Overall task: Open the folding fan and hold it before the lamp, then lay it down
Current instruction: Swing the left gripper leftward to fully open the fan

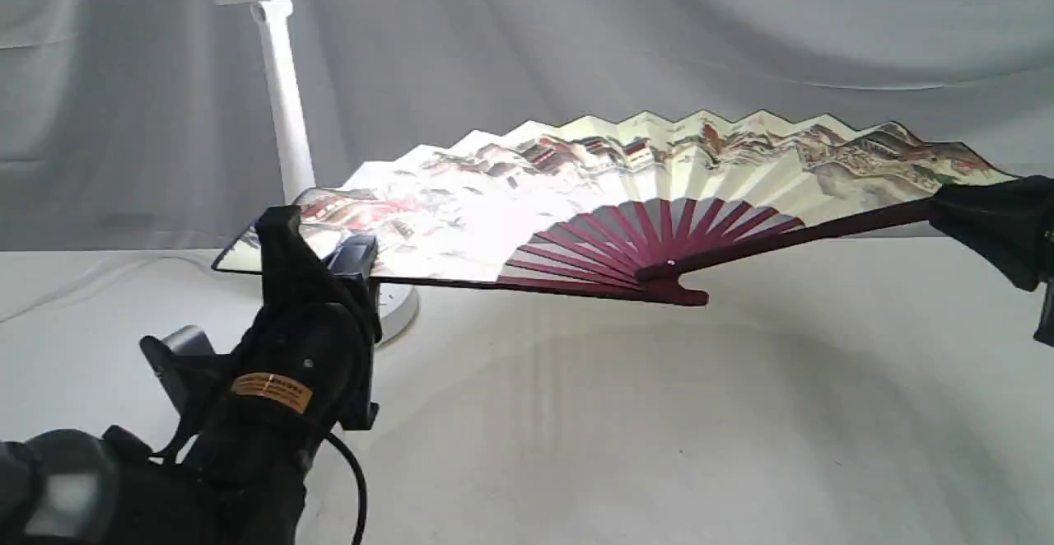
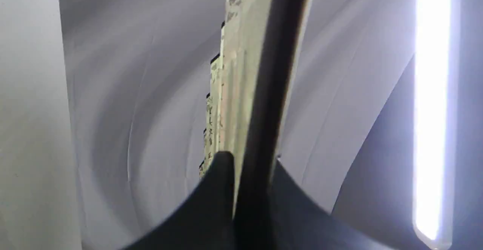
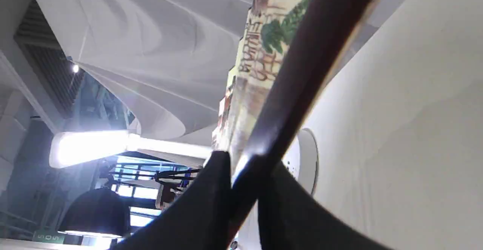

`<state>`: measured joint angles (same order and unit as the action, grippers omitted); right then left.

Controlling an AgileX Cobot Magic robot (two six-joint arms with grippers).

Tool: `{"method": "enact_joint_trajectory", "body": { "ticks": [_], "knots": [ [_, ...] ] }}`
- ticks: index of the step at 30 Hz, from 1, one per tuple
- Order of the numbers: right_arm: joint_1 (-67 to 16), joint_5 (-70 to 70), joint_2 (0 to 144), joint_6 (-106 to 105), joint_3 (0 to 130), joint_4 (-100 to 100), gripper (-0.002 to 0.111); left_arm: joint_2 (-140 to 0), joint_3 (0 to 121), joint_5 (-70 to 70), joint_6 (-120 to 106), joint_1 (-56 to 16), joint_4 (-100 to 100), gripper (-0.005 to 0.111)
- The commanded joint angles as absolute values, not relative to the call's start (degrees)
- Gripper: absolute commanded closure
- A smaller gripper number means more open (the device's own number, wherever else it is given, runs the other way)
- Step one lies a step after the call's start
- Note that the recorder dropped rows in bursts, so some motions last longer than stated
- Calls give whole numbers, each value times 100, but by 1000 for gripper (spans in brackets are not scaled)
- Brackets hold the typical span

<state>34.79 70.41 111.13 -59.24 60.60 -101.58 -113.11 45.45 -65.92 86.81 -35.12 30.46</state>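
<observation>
Folding fan (image 1: 626, 191) hung spread before the lamp (image 1: 284, 92), off the worktop (image 1: 659, 413), left end effector (image 1: 321, 242) and right end effector (image 1: 947, 203) each clamped on one end; looked light, paper fragile, grip wood only.

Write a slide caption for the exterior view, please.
Left tool and right tool hold the spread maroon-ribbed cream paper fan before the white lamp.

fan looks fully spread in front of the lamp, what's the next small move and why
Probably lower both arms together a little, keeping their spacing. The folding fan is fully open, with the left gripper and right gripper each shut on an outer guard. It hangs before the lit lamp, above the table. Only laying it down seems left.
</observation>
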Motion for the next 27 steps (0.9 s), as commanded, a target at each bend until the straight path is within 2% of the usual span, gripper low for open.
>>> {"method": "enact_joint_trajectory", "body": {
  "ticks": [1,10,19,27],
  "knots": [
    [3444,6783,10894,-6103,6079,-9995,108,-10977,4338,-6996,8965,-3398,3523,107],
    [2996,6588,10583,-5949,6079,-9995,108,-10491,4057,-6996,8943,-3353,3561,107],
    [2674,5999,10190,-5795,6079,-9995,108,-10047,3719,-6996,8943,-2869,3315,107],
    [2323,5644,9938,-5623,6079,-9995,108,-9927,3698,-6996,8943,-2780,3409,107]
  ]
}}
